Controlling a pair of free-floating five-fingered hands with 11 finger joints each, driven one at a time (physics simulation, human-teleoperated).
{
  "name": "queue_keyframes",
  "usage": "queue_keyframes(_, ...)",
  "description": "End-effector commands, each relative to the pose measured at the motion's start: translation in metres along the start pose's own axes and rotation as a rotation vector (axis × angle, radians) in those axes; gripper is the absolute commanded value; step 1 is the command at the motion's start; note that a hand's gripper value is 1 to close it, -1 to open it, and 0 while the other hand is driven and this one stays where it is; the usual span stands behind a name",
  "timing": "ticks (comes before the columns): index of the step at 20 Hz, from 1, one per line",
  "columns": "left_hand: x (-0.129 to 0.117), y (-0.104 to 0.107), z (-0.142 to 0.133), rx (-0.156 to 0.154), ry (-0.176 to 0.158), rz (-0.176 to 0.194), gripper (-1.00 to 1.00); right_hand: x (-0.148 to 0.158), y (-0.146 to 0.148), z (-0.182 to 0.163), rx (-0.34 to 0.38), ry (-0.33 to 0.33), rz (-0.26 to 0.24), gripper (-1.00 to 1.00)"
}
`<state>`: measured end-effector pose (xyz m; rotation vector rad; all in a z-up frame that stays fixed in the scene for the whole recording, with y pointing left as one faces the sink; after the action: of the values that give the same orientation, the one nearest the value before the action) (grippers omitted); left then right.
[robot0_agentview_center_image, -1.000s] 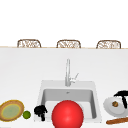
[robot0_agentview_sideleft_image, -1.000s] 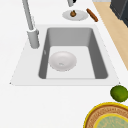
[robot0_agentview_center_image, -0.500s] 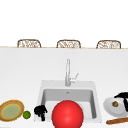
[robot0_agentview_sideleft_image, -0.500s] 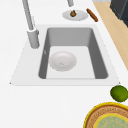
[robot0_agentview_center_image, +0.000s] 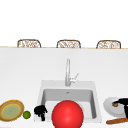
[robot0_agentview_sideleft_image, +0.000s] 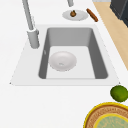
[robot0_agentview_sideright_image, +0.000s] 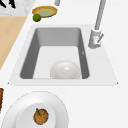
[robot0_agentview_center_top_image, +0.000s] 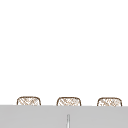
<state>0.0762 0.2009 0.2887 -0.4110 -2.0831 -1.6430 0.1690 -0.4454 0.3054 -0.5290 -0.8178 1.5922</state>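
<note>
White counter surrounds the sink. Left hand, fingers curled and empty, hovers at the sink's left; right hand, grip unclear, over the plate right of it.

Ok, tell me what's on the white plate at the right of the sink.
The white plate holds one small brown, roundish thing near its middle. In the front view the right hand reaches over that plate and covers its far right edge, so that part is hidden.
</note>
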Motion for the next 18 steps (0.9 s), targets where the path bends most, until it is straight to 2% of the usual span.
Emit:
queue_keyframes(1, 0.0, 0.0, 0.0, 0.0, 0.0, 0.0, 0.0, 0.013, 0.017, 0.024, -0.009, -0.031, -0.034, -1.0)
queue_keyframes(9, 0.0, 0.0, 0.0, 0.0, 0.0, 0.0, 0.0, 0.042, 0.054, 0.061, -0.005, -0.059, -0.008, -1.0)
queue_keyframes(14, 0.0, 0.0, 0.0, 0.0, 0.0, 0.0, 0.0, 0.069, 0.074, 0.057, 0.016, -0.062, 0.055, -1.0)
queue_keyframes(18, 0.0, 0.0, 0.0, 0.0, 0.0, 0.0, 0.0, 0.078, 0.078, 0.046, 0.039, -0.052, 0.059, -1.0)
